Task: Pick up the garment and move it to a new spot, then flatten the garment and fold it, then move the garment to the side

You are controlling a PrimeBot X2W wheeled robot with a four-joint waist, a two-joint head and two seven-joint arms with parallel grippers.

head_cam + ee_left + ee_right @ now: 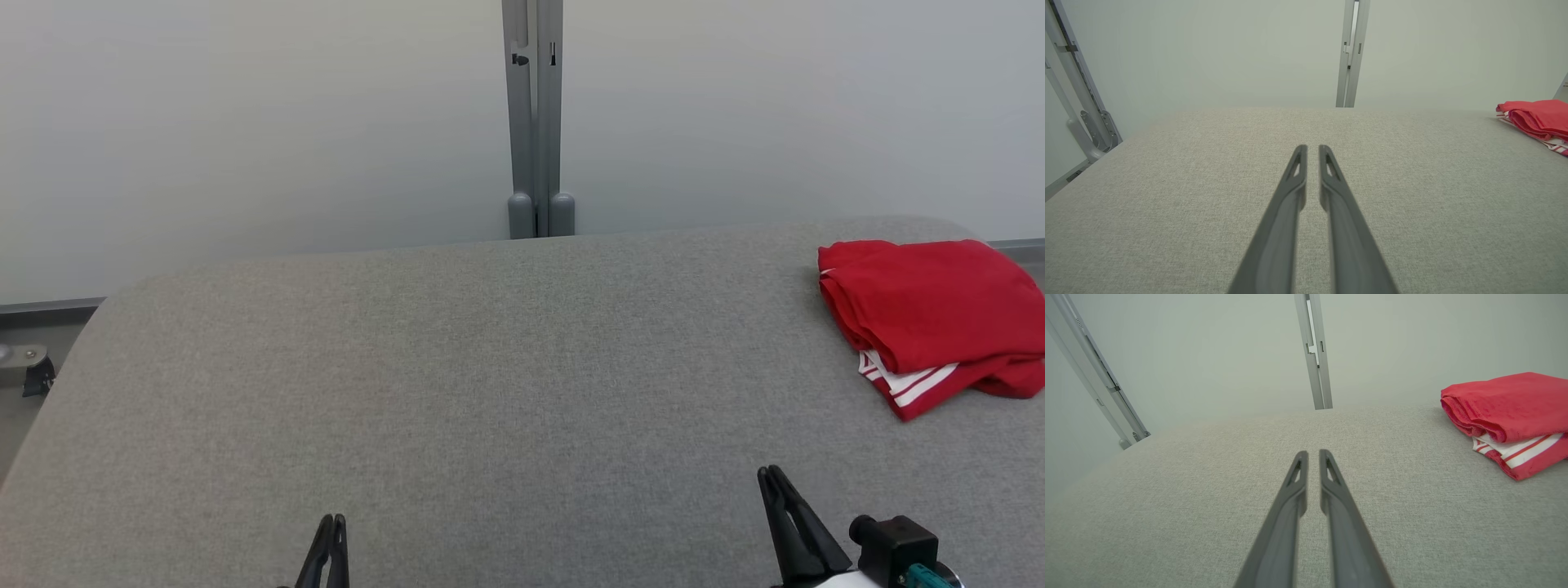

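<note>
Head view shows folded red, white-striped garment (931,304).

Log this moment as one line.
garment: folded, far right on table | left claw: narrow gap, empty | right claw: narrow gap, empty | both claws: apart from garment
</note>
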